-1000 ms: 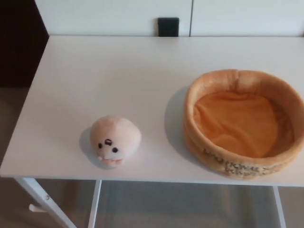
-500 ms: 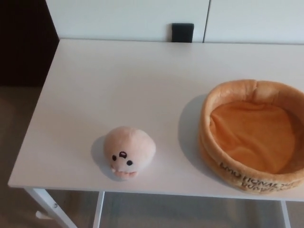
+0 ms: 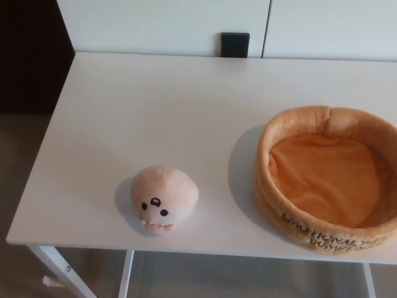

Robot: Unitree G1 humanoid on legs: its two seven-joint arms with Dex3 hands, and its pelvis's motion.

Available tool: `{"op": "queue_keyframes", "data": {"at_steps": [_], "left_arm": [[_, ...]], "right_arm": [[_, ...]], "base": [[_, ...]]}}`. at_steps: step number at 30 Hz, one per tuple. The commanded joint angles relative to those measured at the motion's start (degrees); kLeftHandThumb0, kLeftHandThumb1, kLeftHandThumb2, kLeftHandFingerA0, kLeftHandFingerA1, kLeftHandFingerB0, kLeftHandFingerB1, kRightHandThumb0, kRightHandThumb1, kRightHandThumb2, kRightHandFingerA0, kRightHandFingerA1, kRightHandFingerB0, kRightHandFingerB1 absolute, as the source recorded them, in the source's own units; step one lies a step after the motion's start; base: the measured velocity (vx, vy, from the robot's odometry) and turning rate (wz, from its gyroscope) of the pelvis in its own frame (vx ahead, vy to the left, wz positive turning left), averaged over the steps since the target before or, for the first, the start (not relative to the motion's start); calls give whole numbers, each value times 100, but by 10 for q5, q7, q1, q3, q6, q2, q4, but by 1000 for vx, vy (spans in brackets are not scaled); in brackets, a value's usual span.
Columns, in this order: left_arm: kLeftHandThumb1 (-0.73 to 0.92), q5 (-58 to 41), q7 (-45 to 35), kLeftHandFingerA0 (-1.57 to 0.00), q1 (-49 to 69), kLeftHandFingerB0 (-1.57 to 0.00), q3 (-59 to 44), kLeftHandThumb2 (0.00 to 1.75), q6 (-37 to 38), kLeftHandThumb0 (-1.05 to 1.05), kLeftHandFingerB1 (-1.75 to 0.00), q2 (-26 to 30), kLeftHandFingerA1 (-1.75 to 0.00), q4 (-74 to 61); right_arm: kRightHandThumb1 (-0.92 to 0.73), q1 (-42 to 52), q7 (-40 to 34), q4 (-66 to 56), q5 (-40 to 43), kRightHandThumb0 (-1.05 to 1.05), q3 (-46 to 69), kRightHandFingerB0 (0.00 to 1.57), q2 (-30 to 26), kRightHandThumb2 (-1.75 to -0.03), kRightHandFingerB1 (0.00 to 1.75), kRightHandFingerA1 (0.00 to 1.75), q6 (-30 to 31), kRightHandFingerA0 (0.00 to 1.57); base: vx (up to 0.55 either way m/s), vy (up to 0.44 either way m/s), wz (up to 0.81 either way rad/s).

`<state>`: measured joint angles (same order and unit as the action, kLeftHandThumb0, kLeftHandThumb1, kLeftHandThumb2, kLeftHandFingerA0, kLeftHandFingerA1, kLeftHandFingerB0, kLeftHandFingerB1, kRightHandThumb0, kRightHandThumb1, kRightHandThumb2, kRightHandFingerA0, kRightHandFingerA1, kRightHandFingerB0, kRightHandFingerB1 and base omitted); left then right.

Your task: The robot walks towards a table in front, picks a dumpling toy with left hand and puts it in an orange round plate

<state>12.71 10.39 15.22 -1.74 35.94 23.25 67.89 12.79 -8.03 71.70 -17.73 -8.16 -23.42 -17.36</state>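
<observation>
Dumpling toy (image 3: 164, 198) x1, orange plate (image 3: 329, 230) x1, white table (image 3: 155, 118)

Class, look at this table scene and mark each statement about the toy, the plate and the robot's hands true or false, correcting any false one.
1. The dumpling toy lies inside the orange round plate. False: it sits on the white table, apart from the plate.
2. The plate is empty. True.
3. The robot's left hand grips the toy. False: no hand is in view.
4. The toy is near the table's front edge. True.
</observation>
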Motion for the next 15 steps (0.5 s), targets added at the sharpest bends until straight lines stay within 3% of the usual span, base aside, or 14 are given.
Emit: {"op": "queue_keyframes", "data": {"at_steps": [1,2,5,6,8,9,11,12,13,14,15], "left_arm": [[53,-87,-41,-25,51,-20,-75,56,57,-37,-28,29,-36,-100],[40,-88,-14,-29,81,-20,-110,68,92,-49,-38,54,-46,-175],[41,-116,-28,-24,112,-17,-149,69,96,-51,-38,65,-44,-262],[36,-148,-44,-7,137,-7,-176,91,76,-27,-50,72,-52,-343],[38,-219,-76,0,183,0,-242,91,45,-30,-48,107,-50,-526],[32,-248,-90,-1,196,-1,-283,72,31,-49,-38,134,-38,-624],[32,-251,-94,-1,197,-1,-295,72,24,-49,-38,137,-38,-647],[32,-260,-102,-2,188,-2,-316,71,3,-49,-31,155,-39,-700],[32,-263,-105,-2,185,-2,-323,71,-4,-49,-31,160,-39,-716],[36,-268,-112,-5,172,-8,-333,69,-25,-56,-25,178,-39,-751],[36,-271,-118,-5,163,-8,-338,69,-39,-56,-25,188,-39,-773]], "right_arm": [[-57,-2,3,4,6,-54,7,27,-8,-82,43,58,-1,70],[-57,-10,5,6,6,-54,7,27,-10,-82,43,59,5,72],[-57,-14,6,7,5,-54,7,27,-13,-82,43,59,6,72],[-58,-15,7,7,5,-54,7,27,-14,-82,43,58,5,68],[-58,-16,9,5,5,-56,7,27,-13,-83,43,58,2,68],[-58,-14,8,2,4,-55,5,27,-13,-83,43,59,-2,70],[-58,-12,8,1,3,-55,4,27,-14,-83,43,59,-4,70],[-67,-14,8,2,3,-47,3,30,-12,-61,31,47,2,76],[-67,-14,8,3,3,-47,3,30,-12,-61,31,47,3,76],[-57,-15,9,3,3,-53,3,26,-12,-83,43,60,4,71],[-57,-14,10,3,3,-53,4,26,-12,-83,43,60,4,71]], "base": [[0,0,0],[0,0,0],[0,0,0],[0,0,0],[0,0,0],[0,0,0],[0,0,0],[0,0,0],[0,0,0],[0,0,0],[0,0,0]]}}
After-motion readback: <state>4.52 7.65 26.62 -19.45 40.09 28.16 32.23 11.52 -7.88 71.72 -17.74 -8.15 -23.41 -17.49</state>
